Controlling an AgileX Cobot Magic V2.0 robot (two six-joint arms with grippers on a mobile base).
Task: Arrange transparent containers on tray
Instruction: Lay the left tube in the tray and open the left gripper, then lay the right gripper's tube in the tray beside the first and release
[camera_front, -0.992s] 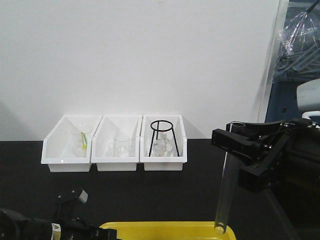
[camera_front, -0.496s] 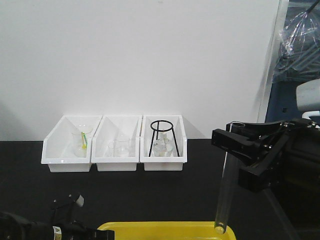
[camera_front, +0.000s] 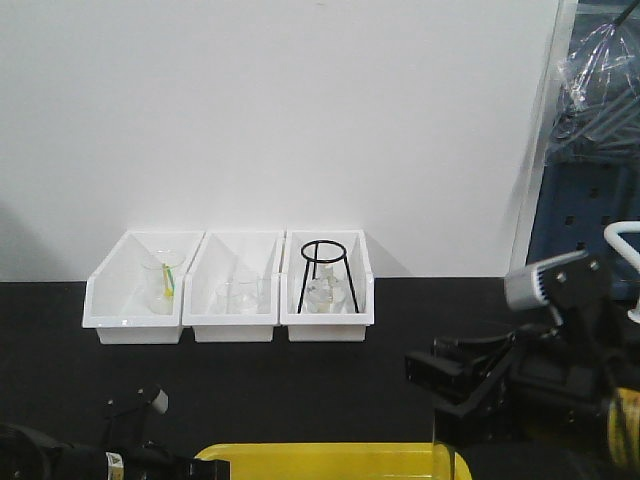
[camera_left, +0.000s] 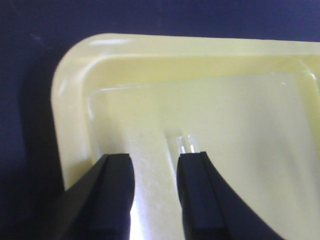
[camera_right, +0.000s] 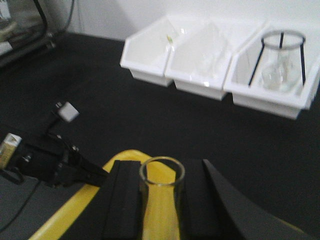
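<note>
**A:** What do we lose in the front view?

**B:** The bottom edge cuts off the tray (camera_front: 330, 458), so we see only its far rim on the black tabletop (camera_front: 250, 390). The right arm (camera_front: 545, 365) is a dark mass low over the tray's right end, and we cannot make out its fingers from here. Below it, the test tube (camera_front: 443, 458) is no more than faint vertical lines. The left arm (camera_front: 90, 465) is half out of frame by the tray's left end.

**A:** And the counts?

**B:** We count 3 white bins (camera_front: 232, 330) in a row by the wall. The left one holds 1 beaker (camera_front: 160, 280). The middle one holds clear glass too blurred for us to count. The right one has 1 black ring stand (camera_front: 322, 262) over 1 flask (camera_front: 322, 295).

**A:** The left wrist view?

**B:** The left tool (camera_left: 154, 167) has its 2 fingers apart, with only tray floor between them. We see 1 rounded clear end of the other tube (camera_left: 187, 144) lying in the tray just past one finger. That finger hides the rest.

**A:** The right wrist view?

**B:** The right tool (camera_right: 161, 197) grips the test tube between its 2 fingers, just under the open rim. The tube stands upright above the tray, and its lower part runs out of frame. We count 2 tubes in all.
</note>
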